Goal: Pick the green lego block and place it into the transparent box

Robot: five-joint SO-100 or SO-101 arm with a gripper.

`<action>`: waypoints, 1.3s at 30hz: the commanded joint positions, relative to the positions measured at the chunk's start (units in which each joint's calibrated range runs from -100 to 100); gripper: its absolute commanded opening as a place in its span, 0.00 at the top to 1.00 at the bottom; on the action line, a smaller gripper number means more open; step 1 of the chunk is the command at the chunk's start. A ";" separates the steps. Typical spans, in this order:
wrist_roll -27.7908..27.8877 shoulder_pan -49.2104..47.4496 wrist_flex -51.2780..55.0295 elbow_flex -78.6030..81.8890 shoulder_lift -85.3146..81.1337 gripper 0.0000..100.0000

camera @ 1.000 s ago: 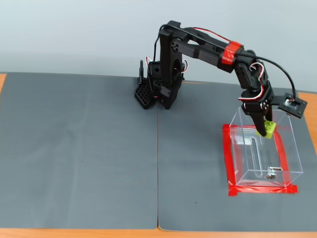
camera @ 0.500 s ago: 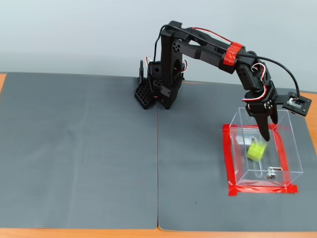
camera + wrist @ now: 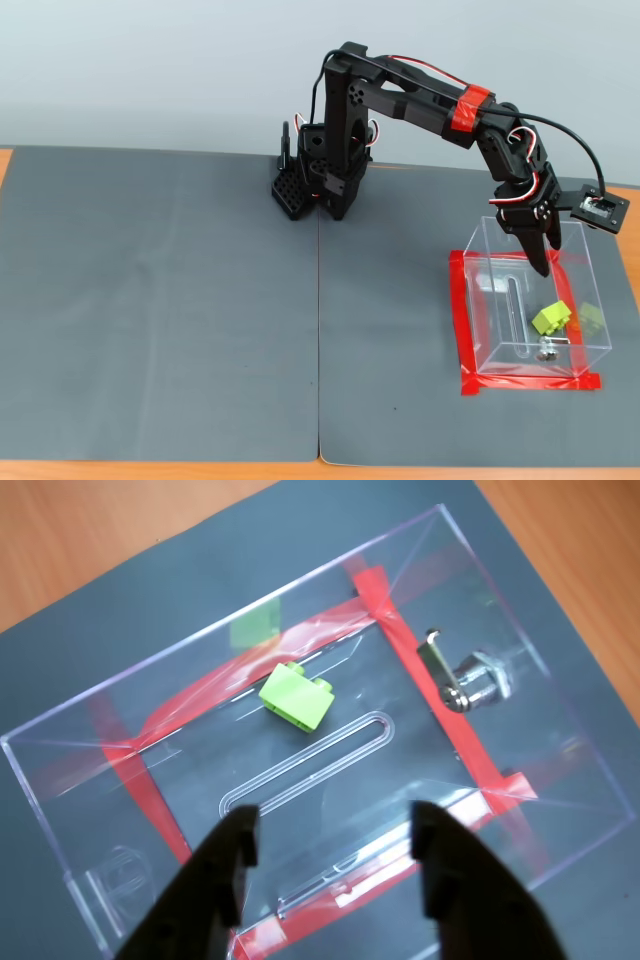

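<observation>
The green lego block (image 3: 296,694) lies tilted on the floor of the transparent box (image 3: 560,730), apart from my gripper; in the fixed view the block (image 3: 551,318) sits near the box's front right, with a green reflection beside it. My gripper (image 3: 335,855) is open and empty, hovering above the box's inside. In the fixed view the gripper (image 3: 541,262) points down over the back part of the box (image 3: 500,340). Red tape (image 3: 450,720) borders the box base, and a small metal fitting (image 3: 470,680) sits on one wall.
The box stands on dark grey mats (image 3: 160,300) over a wooden table (image 3: 80,530). The arm's base (image 3: 325,180) stands at the back middle of the mats. A seam (image 3: 318,330) runs between the two mats.
</observation>
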 commanded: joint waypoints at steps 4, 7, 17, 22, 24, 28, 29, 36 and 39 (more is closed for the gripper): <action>0.07 0.53 -0.30 -3.08 -1.04 0.95; 0.07 0.75 -0.30 -3.08 -1.12 0.98; 0.28 6.34 -0.13 -3.99 -7.06 0.98; 0.28 11.34 -0.13 -4.08 -12.32 0.98; 0.28 13.51 -0.13 -4.08 -14.44 0.98; 0.28 18.58 -0.13 -3.27 -18.17 0.98; 0.28 19.85 -0.13 -3.17 -19.10 0.98; 0.28 32.31 -0.13 -2.81 -25.46 0.98; 0.28 36.04 -0.13 0.44 -28.59 0.98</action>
